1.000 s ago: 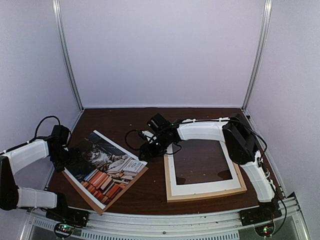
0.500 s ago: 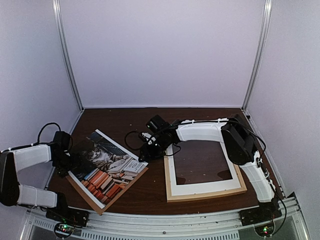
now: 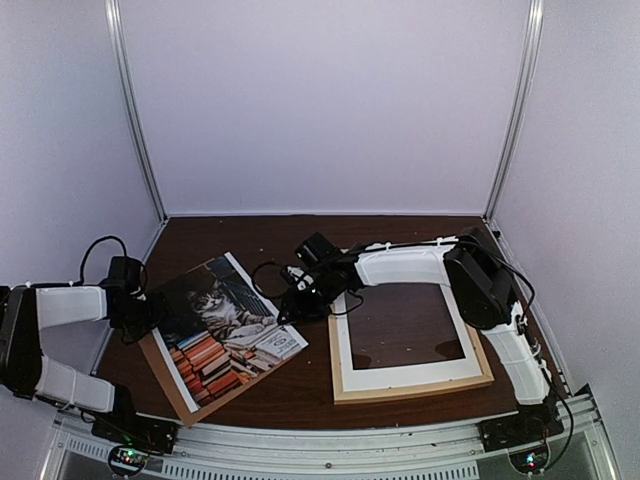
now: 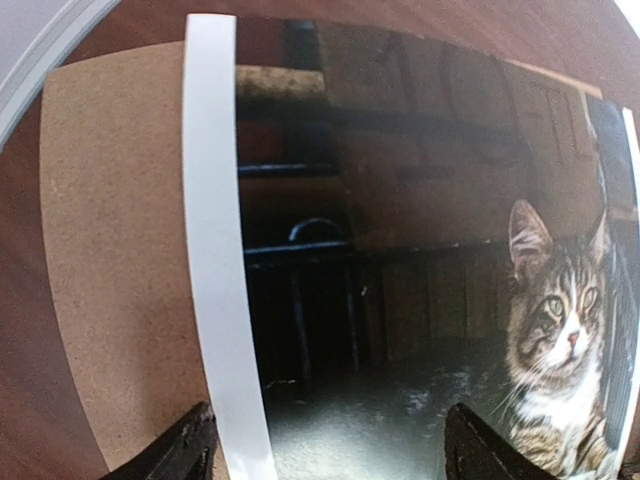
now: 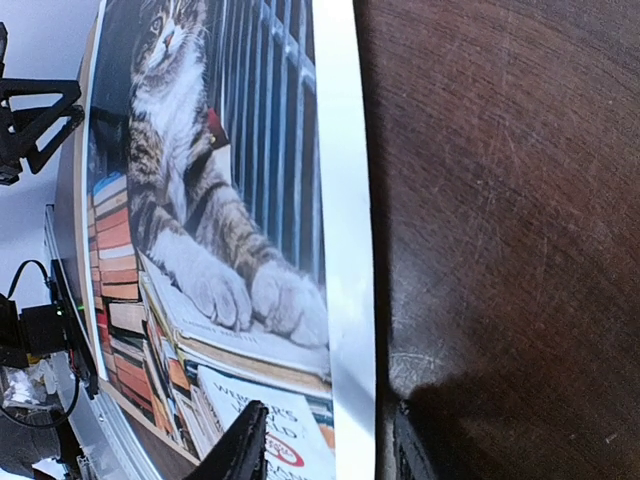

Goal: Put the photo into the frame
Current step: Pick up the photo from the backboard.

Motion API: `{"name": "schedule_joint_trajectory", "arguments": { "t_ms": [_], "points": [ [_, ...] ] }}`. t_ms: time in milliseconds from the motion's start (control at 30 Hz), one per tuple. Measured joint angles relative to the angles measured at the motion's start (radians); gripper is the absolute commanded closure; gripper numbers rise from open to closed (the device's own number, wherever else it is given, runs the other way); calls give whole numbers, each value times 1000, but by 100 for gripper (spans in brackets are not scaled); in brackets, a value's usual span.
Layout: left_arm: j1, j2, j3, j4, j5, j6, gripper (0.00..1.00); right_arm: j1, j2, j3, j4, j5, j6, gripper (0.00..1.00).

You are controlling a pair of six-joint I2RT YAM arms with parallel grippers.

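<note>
- Right gripper [image 5: 322, 445]: narrowing astride rectangular paper cat photo's [image 3: 230, 325] edge nearest thin light-wood frame [image 3: 400, 391] — hold unclear; left gripper [image 4: 330, 450] agape opposite.
- Just swung photo frameward, askew on brown backing board [image 3: 165, 365] — transfer begun.

Top external: sitting high behind the arm bases, looking down and forward across the whole table [image 3: 300, 235] to the back wall; left wrist: hanging very near the photo [image 4: 400, 300], looking across its dark left part, the backing board [image 4: 110, 250] showing beyond its white border; right wrist: hovering equally near at the photo's opposite white border, looking lengthwise along it; all three sharing the photo.
</note>
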Motion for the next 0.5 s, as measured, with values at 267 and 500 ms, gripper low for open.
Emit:
{"name": "schedule_joint_trajectory", "arguments": {
  "t_ms": [267,500],
  "points": [
    [1,31,-6,112,106,0,25,-1,-29,-66,58,0,38,63],
    [1,47,-11,156,161,0,25,-6,-46,-98,68,0,66,67]
  ]
}}
